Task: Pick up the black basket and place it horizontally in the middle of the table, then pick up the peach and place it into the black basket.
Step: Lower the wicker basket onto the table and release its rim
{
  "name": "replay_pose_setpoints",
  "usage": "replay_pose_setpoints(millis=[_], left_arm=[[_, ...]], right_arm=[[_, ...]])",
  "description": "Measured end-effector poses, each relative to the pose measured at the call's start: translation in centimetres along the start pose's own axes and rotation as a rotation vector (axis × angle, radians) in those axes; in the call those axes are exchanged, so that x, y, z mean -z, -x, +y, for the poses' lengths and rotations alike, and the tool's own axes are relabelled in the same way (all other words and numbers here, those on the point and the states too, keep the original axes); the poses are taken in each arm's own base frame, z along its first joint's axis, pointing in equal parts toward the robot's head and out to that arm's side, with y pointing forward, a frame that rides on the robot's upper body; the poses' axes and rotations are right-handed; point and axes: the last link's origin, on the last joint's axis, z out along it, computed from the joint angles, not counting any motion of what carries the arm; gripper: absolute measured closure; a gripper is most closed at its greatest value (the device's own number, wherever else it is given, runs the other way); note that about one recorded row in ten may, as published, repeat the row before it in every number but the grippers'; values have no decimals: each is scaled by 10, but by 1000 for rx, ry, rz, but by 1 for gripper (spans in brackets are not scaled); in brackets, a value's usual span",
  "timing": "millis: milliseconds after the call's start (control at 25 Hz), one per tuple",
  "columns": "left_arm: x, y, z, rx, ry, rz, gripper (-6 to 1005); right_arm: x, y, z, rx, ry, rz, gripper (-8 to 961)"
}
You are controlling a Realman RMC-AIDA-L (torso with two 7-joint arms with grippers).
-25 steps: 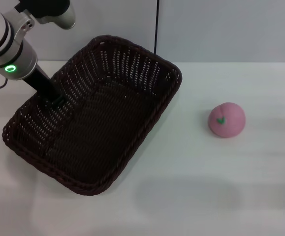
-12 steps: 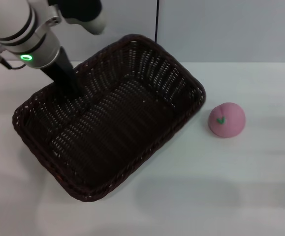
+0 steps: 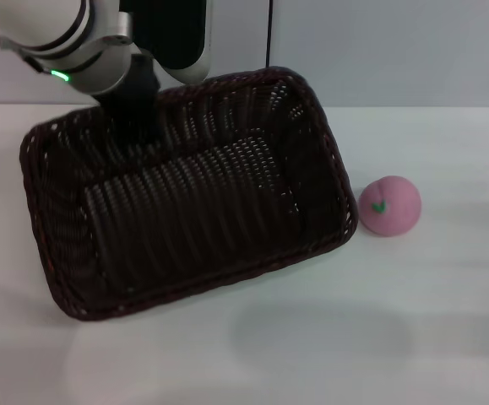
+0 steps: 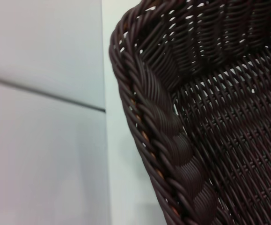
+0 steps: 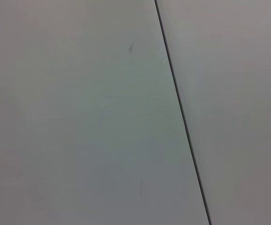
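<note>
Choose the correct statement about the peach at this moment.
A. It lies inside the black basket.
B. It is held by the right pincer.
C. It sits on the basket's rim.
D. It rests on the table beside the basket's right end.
D: the peach rests on the white table, just right of the black basket, which the left pincer holds at its far rim.

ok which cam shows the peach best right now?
Head view. The peach sits whole and unobstructed on the table, just right of the black basket, with no visible gap between them. The left wrist view shows only basket rim and weave, no peach. The right wrist view shows a plain grey surface with a dark line, no peach.
</note>
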Motion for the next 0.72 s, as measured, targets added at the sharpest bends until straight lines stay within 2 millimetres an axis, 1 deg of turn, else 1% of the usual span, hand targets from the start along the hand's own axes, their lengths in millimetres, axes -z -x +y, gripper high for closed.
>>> replay_pose_setpoints(millis=[40, 160, 240, 280, 480, 720], left_arm=[[1, -2, -3, -54, -18, 9, 706], [2, -4, -5, -99, -29, 13, 710], [3, -11, -6, -149, -25, 30, 712], [3, -11, -6, -149, -25, 30, 713], [6, -23, 2, -232, 24, 123, 726], [5, -24, 3, -264, 34, 121, 760]], right_arm=[[0, 0, 0, -1, 0, 0, 420], [-1, 0, 1, -2, 1, -1, 421], [-1, 0, 1, -2, 1, -1, 422], [-1, 0, 1, -2, 1, -1, 422], [-1, -1, 1, -4, 0, 3, 424], [-3, -2, 1, -5, 0, 8, 426]])
